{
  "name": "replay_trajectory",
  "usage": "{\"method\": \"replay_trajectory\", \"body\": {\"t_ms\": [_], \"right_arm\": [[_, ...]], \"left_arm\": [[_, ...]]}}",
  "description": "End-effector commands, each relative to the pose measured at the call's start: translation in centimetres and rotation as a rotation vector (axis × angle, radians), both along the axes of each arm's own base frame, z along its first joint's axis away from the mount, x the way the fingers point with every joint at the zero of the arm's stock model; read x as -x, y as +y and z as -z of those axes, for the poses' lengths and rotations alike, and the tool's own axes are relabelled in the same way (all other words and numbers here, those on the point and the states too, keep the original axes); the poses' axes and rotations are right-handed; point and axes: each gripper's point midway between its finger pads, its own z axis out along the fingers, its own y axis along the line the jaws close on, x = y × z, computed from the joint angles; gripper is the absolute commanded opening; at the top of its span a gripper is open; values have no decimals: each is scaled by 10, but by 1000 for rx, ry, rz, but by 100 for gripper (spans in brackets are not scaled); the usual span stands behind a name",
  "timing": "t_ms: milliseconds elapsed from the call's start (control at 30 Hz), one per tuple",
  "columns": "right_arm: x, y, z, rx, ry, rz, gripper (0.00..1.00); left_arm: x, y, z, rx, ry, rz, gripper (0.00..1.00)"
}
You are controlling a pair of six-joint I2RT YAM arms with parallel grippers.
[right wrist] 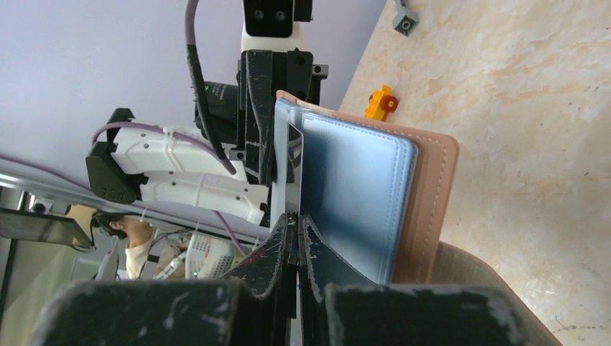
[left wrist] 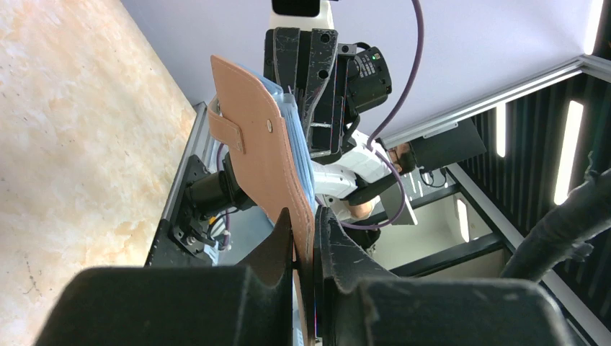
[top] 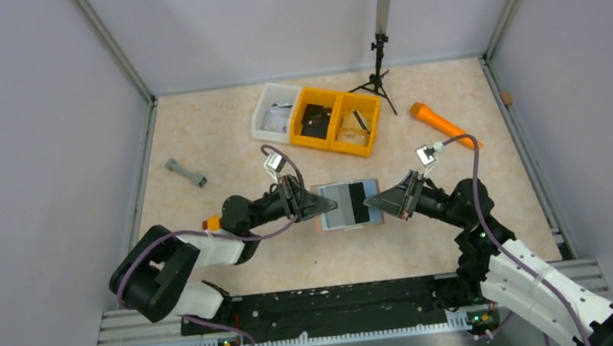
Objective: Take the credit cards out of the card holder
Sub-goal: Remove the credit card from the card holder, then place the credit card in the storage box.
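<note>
- One card holder [left wrist: 263,158], reddish-brown outside and pale blue inside, is spread open. It is held off the table [top: 222,139] between the two arms, near mid-table, in front of the bins.
- Two credit cards are judged present. The top view shows one black panel [top: 359,202] and one greyish panel [top: 337,206] side by side in the open holder. Whether the greyish one is a card or lining, I cannot tell for certain.
- Left gripper [left wrist: 306,231]: its fingers are pressed onto the holder's leather edge, pinching it. Judged to be acting as the anchor.
- Right gripper [right wrist: 297,220]: its fingers are pressed together on one thin card [right wrist: 295,169] that stands up beside the pale blue pocket. I judge it a card rather than a flap; its colour is unclear from this angle.
- Step in hand (judgement): drawing out the first card. No card lies free on the table, so none is out yet.
- Next move calls for the right arm to pull straight away along the pocket's line while the left keeps its pinch. Risks are the thin edge slipping from the fingers, or the whole holder dragging along.
- Outward count:
  - two yellow bins [top: 336,120]
  - one white bin [top: 259,126]
  - one orange tool [top: 440,123]
  - one grey dumbbell-shaped part [top: 186,173]
  - one tripod stand [top: 380,66]
  - one small yellow-and-red piece [right wrist: 380,103]
</note>
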Motion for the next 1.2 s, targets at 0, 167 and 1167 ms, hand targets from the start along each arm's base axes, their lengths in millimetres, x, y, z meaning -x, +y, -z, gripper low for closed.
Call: {"method": "replay_trajectory", "body": {"t_ms": [0,167,1167], "right_arm": [[-8,-9,-1,-2,-7,57,0],[-18,-15,-1,36,-25,99,0],[-275,52,-41,828,-616,146,0]], "left_arm": [[9,16,-36,114,-143,-20,0],[-8,25,-16,21,-85,-71,0],[-84,126,65,-725,46,-441,0]]}}
